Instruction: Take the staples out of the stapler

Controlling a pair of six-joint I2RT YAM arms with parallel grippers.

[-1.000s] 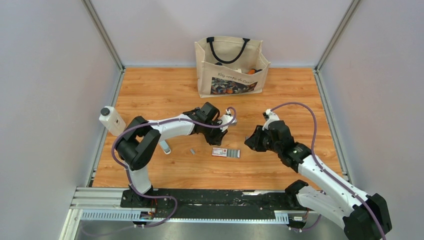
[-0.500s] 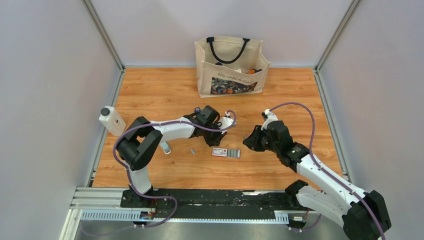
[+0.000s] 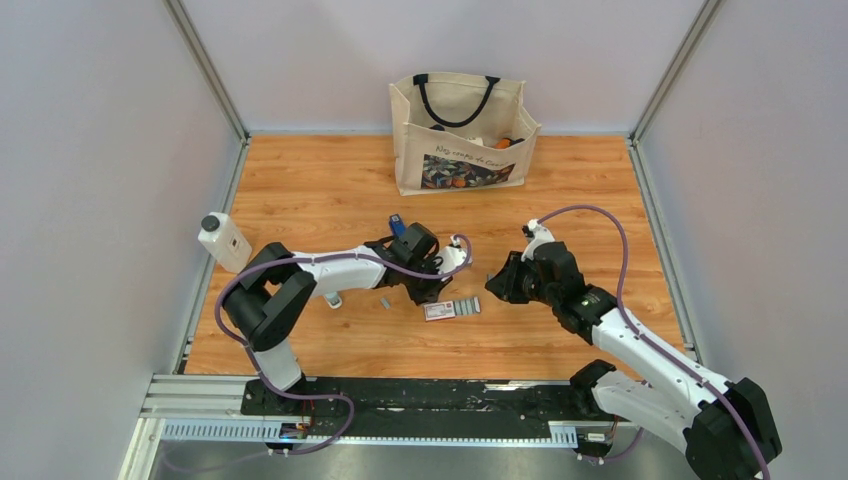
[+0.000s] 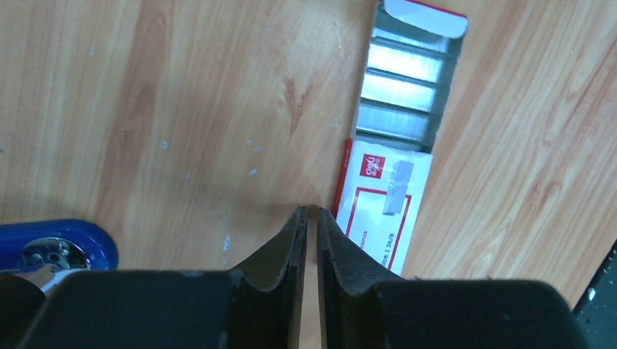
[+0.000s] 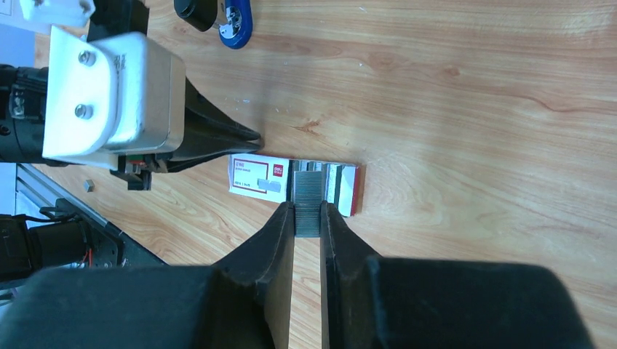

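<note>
Looks like a robotics lab test cell to me: plain grey partition walls (image 3: 90, 180) on aluminium posts (image 3: 205, 70) box in a wood-look tabletop (image 3: 320, 180), with two cabled robot arms (image 3: 640, 345) bolted to a metal rail (image 3: 200, 398) up front.

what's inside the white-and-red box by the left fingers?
Rows of silver-grey staple strips show in the box's open end. Whatever lies under the printed sleeve is covered.

- Stapler (image 5: 235, 20): blue body, black parts.
- Staples (image 5: 307, 218): silver-grey strip.
- Box (image 4: 385, 196): white card, red border, grey rows.
- Table (image 3: 330, 190): orange-brown wood grain.
- Bag (image 3: 460, 130): beige fabric, dark handles, multicoloured printed panel.
- Bottle (image 3: 224, 240): white body, black cap.
- Left arm (image 3: 345, 262) and right arm (image 3: 640, 345): white and black shells, purple cables (image 3: 600, 215).
- Left gripper (image 4: 311, 212) and right gripper (image 5: 308, 207): black.
</note>
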